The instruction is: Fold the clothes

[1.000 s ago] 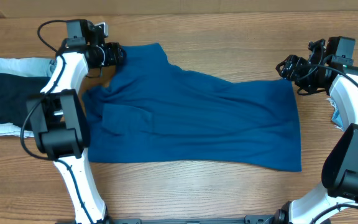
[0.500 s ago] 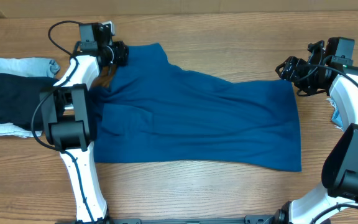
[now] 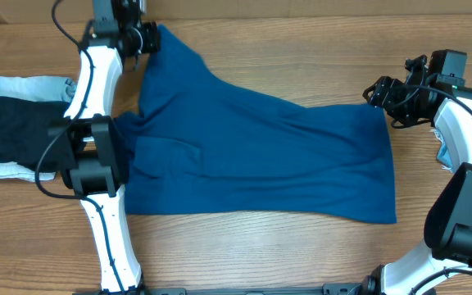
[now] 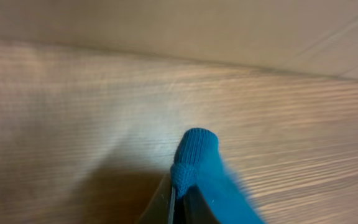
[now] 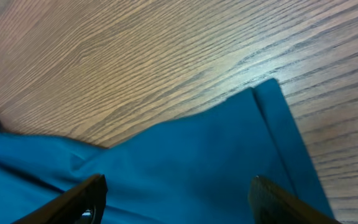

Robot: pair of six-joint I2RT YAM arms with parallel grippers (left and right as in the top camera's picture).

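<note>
Clothes (image 3: pixel 260 164): blue polo shirt lies lengthwise across the middle of the table (image 3: pixel 301 254), mostly flat, with shallow wrinkles running through it. Its far-left part is drawn out into a peak toward the table's back edge.

Progress (judgement): early. No tidy fold is finished. The shirt reads as 1 broad spread, not a compact stack. The step in hand looks like taking hold of 2 far corners, and only 1 of them is gripped. All the folding proper is left.

Near-black garment (image 3: pixel 6 131) sits at the left edge, apart from the work. A pale blue piece (image 3: pixel 23 84) lies just behind it.

Left gripper (image 3: pixel 147 37): clamped on the tip of that peak, at the far-left of the table. Right gripper (image 3: pixel 381 88): jaws apart, near the shirt's far-right corner, holding nothing.

View differences:
- Overhead gives the whole layout and both arms, but the left fingers are too small there to judge the grip
- Left wrist settles it: the left gripper (image 4: pixel 178 202) has its fingers together on a small nub of blue knit, with bare wood beyond
- Right wrist shows the right gripper (image 5: pixel 177 183) spread wide over the corner, with the hem seam plain. Whether the fingers touch the cloth, cannot tell
</note>
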